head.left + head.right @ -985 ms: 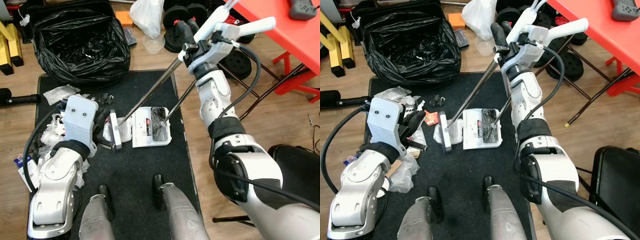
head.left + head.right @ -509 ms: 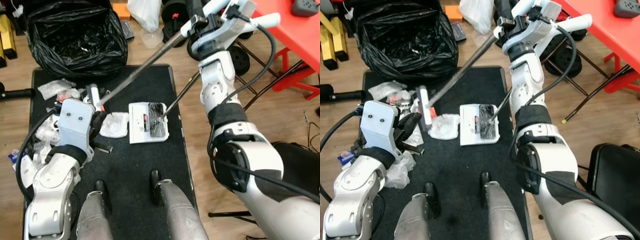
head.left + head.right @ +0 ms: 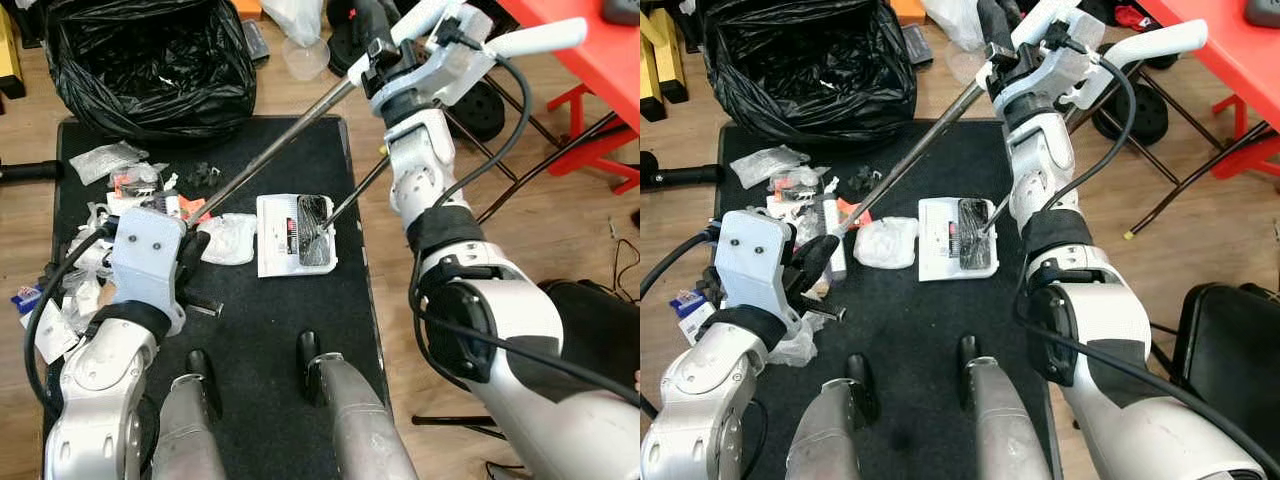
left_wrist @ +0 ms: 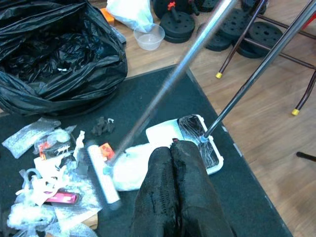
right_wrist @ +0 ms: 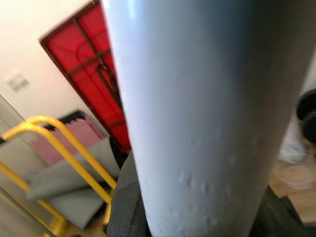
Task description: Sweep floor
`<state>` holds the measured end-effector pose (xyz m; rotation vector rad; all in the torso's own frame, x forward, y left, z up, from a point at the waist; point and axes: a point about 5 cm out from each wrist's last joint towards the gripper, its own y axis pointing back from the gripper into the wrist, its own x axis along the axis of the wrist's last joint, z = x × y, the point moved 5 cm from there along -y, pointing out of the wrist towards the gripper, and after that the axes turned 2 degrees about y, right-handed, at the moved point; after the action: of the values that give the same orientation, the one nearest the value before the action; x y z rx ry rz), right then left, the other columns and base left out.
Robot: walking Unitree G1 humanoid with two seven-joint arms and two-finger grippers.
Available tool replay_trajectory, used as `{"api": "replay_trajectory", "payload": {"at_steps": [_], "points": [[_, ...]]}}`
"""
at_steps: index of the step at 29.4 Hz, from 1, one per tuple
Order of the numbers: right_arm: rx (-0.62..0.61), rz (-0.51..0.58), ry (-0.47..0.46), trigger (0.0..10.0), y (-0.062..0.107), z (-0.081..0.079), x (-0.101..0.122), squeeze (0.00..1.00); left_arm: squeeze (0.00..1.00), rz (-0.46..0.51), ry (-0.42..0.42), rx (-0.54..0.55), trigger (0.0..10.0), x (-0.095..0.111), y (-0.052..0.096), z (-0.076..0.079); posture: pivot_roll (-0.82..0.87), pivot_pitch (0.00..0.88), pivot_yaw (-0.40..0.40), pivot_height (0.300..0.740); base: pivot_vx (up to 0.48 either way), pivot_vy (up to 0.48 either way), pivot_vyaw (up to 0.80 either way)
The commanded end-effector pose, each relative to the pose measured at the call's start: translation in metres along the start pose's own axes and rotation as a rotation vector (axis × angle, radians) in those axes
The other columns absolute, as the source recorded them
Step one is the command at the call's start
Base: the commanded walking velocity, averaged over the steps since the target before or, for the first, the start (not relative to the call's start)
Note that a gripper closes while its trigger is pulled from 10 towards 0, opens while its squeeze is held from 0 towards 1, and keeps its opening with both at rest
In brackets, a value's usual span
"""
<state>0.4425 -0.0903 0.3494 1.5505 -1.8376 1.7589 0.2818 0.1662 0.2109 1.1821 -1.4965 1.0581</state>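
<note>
Broom (image 3: 902,160): long metal handle, small white head; right gripper (image 3: 998,48) clamps handle; left gripper (image 4: 170,185) closed.

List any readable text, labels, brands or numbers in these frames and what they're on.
None can be read.
White dustpan: dark and red marks on its face, too small to read.
Red and white wrappers in the litter on the black mat: print blurred.
Blue and white packet at the mat's left edge: print too small.
</note>
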Motion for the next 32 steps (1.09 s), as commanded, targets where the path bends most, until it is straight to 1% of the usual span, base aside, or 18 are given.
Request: {"api": "replay_trajectory", "payload": {"at_steps": [1, 4, 7, 8, 11, 13, 16, 19, 20, 23, 26, 32], "points": [[-0.020, 0.008, 0.026, 10.0, 0.005, 0.009, 0.001, 0.00, 0.00, -0.038, 0.012, 0.085, 10.0, -0.009, 0.003, -0.005, -0.12, 0.507, -0.207, 0.740, 0.000, 0.000, 0.00], [-0.016, -0.003, 0.054, 10.0, 0.007, 0.011, 0.000, 0.00, 0.00, -0.040, 0.015, 0.086, 10.0, -0.010, 0.003, -0.005, -0.12, 0.498, -0.207, 0.740, 0.000, 0.000, 0.00], [-0.016, -0.010, 0.063, 10.0, 0.008, 0.012, -0.001, 0.00, 0.00, -0.040, 0.017, 0.086, 10.0, -0.011, 0.002, -0.004, -0.13, 0.496, -0.208, 0.740, 0.000, 0.000, 0.00], [-0.015, -0.021, 0.082, 10.0, 0.009, 0.012, -0.002, 0.00, 0.00, -0.038, 0.017, 0.085, 10.0, -0.011, 0.001, -0.004, -0.13, 0.488, -0.208, 0.740, 0.000, 0.000, 0.00], [-0.020, -0.030, 0.102, 10.0, 0.010, 0.013, -0.003, 0.00, 0.00, -0.035, 0.016, 0.084, 10.0, -0.011, -0.001, -0.004, -0.14, 0.481, -0.207, 0.740, 0.000, 0.000, 0.00], [-0.037, -0.035, 0.134, 10.0, 0.011, 0.017, -0.001, 0.00, 0.00, -0.034, 0.017, 0.082, 10.0, -0.012, -0.003, -0.004, -0.14, 0.468, -0.204, 0.740, 0.000, 0.000, 0.00], [-0.044, -0.036, 0.142, 10.0, 0.011, 0.018, -0.001, 0.00, 0.00, -0.034, 0.017, 0.081, 10.0, -0.012, -0.004, -0.003, -0.14, 0.468, -0.204, 0.740, 0.000, 0.000, 0.00], [-0.045, -0.030, 0.177, 10.0, 0.011, 0.020, 0.004, 0.00, 0.00, -0.027, 0.016, 0.075, 10.0, -0.012, -0.008, -0.002, -0.14, 0.447, -0.199, 0.740, 0.000, 0.000, 0.00], [-0.047, -0.029, 0.205, 10.0, 0.010, 0.020, 0.006, 0.00, 0.00, -0.023, 0.015, 0.072, 10.0, -0.012, -0.010, -0.001, -0.15, 0.439, -0.197, 0.740, 0.000, 0.000, 0.00], [-0.048, -0.028, 0.223, 10.0, 0.010, 0.020, 0.008, 0.00, 0.00, -0.021, 0.015, 0.071, 10.0, -0.012, -0.011, -0.001, -0.15, 0.439, -0.197, 0.740, 0.000, 0.000, 0.00], [-0.060, -0.028, 0.263, 10.0, 0.008, 0.022, 0.012, 0.00, 0.00, -0.013, 0.016, 0.067, 10.0, -0.012, -0.015, 0.001, -0.15, 0.417, -0.196, 0.740, 0.000, 0.000, 0.00], [-0.065, -0.023, 0.280, 10.0, 0.006, 0.023, 0.017, 0.00, 0.00, -0.003, 0.018, 0.067, 10.0, -0.013, -0.018, 0.002, -0.15, 0.401, -0.195, 0.740, 0.000, 0.000, 0.00]]}}
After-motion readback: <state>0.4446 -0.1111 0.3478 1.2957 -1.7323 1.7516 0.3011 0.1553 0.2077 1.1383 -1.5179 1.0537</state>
